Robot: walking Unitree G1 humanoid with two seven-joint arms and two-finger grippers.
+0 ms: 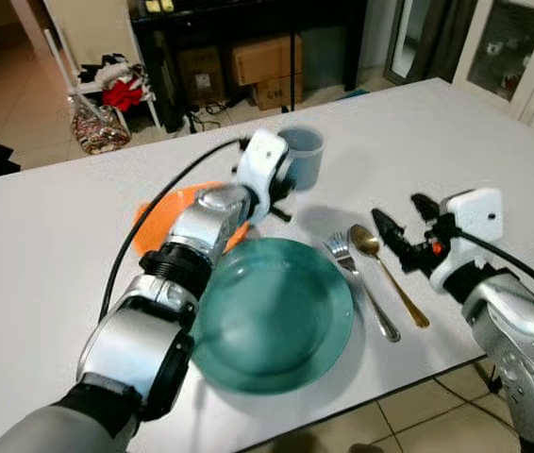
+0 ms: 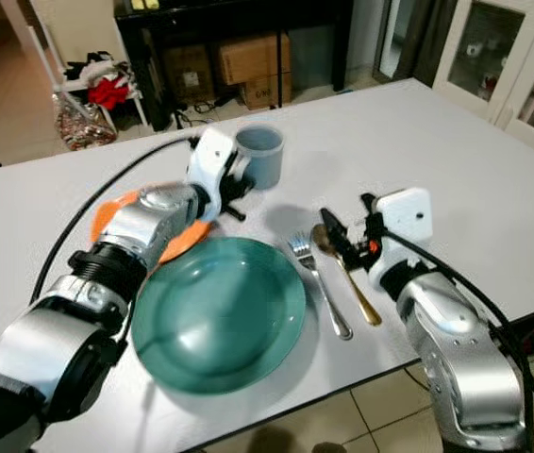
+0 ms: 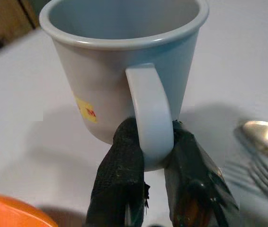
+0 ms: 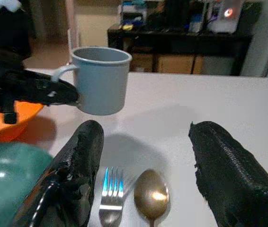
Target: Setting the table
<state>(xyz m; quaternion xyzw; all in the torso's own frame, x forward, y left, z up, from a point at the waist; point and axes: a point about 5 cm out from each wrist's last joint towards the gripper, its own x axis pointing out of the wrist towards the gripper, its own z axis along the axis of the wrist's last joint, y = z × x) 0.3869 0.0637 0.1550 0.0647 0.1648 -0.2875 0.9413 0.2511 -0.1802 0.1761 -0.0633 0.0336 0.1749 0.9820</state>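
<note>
My left gripper (image 3: 154, 137) is shut on the handle of a grey-blue mug (image 1: 303, 156), which is upright and well above the white table, beyond the plate. A teal plate (image 1: 272, 316) lies near the table's front edge. To its right, side by side, lie a silver fork (image 1: 357, 274) and a gold spoon (image 1: 385, 269). An orange bowl (image 1: 158, 222) sits behind the plate to the left, partly hidden by my left arm. My right gripper (image 1: 402, 215) is open just right of the spoon's bowl, holding nothing.
The white table (image 1: 456, 142) has bare room at the back right and along the left. Its front edge runs close under the plate, with tiled floor below. Beyond the far edge are a black shelf with cardboard boxes (image 1: 267, 61) and a clothes pile.
</note>
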